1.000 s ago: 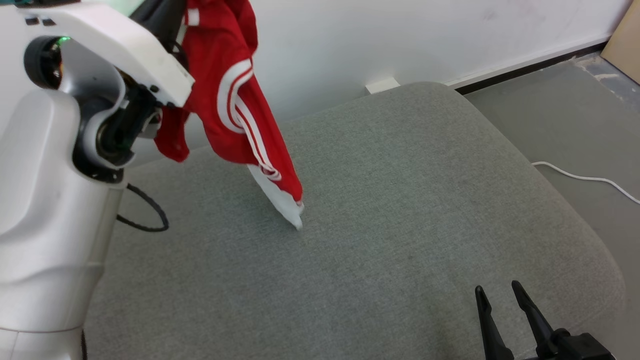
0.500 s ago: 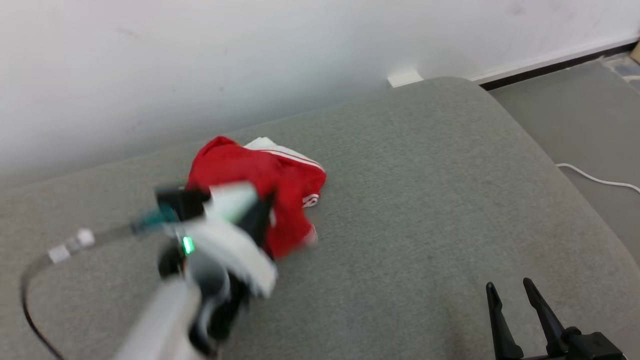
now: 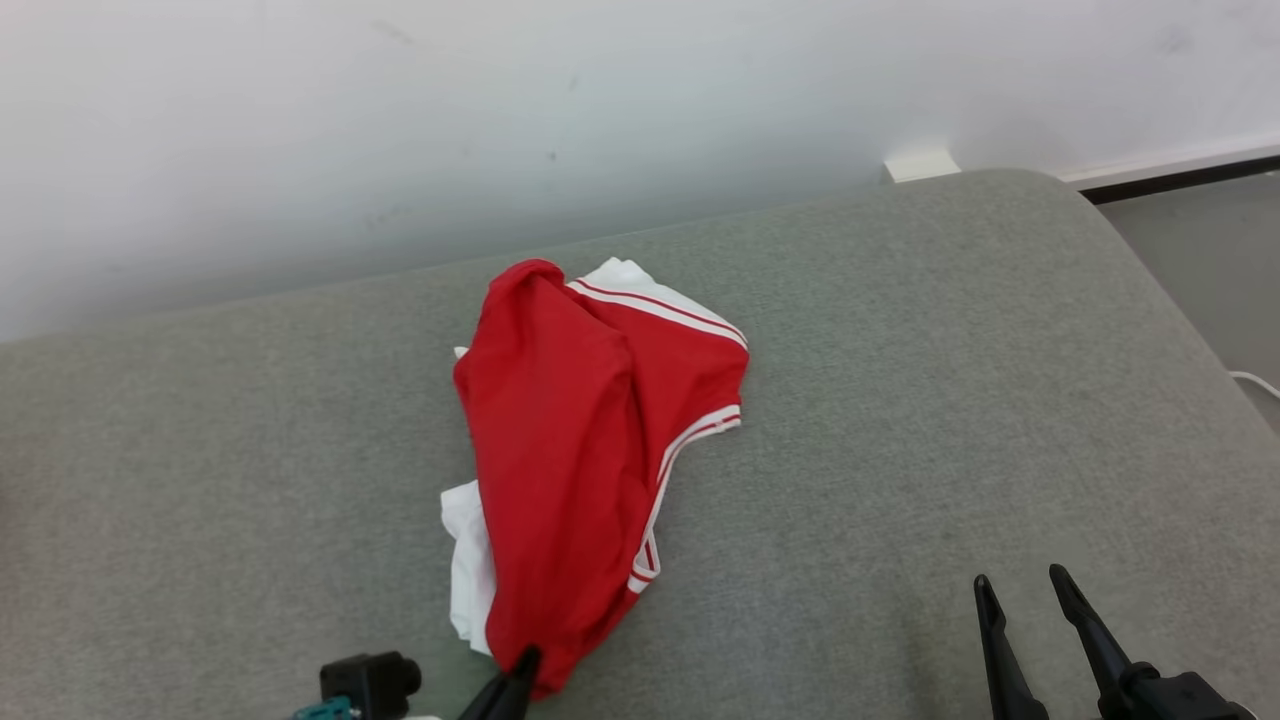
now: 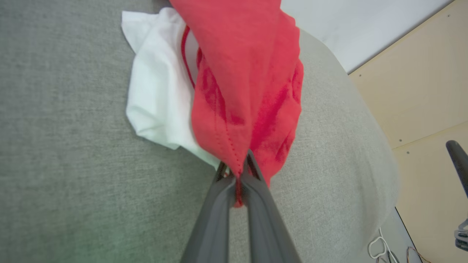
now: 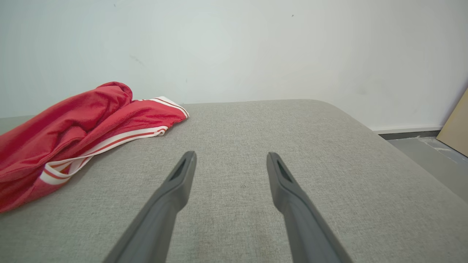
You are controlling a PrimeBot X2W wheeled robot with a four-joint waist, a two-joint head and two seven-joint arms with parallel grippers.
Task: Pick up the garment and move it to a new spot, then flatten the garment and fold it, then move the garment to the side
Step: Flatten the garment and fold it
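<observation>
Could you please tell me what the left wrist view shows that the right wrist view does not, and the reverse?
The left wrist view gives the left gripper shut on a bunched edge of the red garment with white striped trim, and the garment's plain white part crumpled beside it. The right wrist view gives the right gripper open, nothing between its fingers, above the grey fabric cushion, and a dark skirting strip at the wall's foot. Both share the garment lying on that cushion, the white wall and a pale wooden board.
</observation>
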